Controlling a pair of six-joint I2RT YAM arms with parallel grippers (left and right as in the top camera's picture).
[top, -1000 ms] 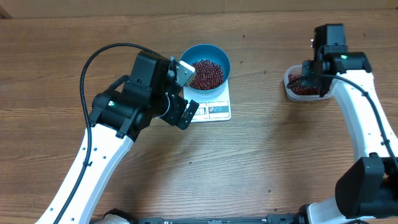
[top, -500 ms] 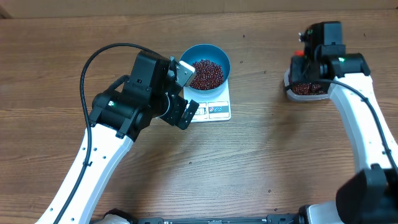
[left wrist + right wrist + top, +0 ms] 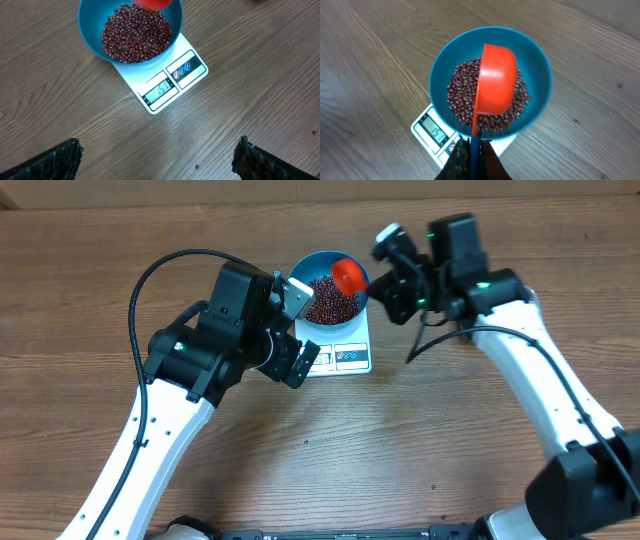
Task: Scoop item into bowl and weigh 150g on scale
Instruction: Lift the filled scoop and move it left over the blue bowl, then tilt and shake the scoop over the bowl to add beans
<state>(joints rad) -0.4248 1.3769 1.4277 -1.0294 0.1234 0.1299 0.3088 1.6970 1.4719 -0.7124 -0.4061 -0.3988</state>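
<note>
The blue bowl (image 3: 312, 262) stands on the white scale (image 3: 347, 358), holding a heap of red-brown beans (image 3: 328, 302). My right gripper (image 3: 388, 280) is shut on the thin handle of an orange scoop (image 3: 348, 275), which hangs tipped on its side over the bowl's far-right part. In the right wrist view the scoop (image 3: 495, 80) covers part of the beans (image 3: 460, 97) inside the bowl (image 3: 540, 75), and the gripper (image 3: 474, 155) pinches the handle above the scale (image 3: 432, 132), whose display reads 151. My left gripper (image 3: 157, 160) hovers open and empty just left of the scale (image 3: 172, 82).
One stray bean (image 3: 196, 166) lies on the wooden table between my left fingers. The left arm's black cable (image 3: 150, 280) loops up at the left. The right arm (image 3: 520, 360) stretches across the table's right half.
My right arm has swung left from the tub at the right to the bowl, bringing the orange scoop over the beans. The left arm has stayed put.
</note>
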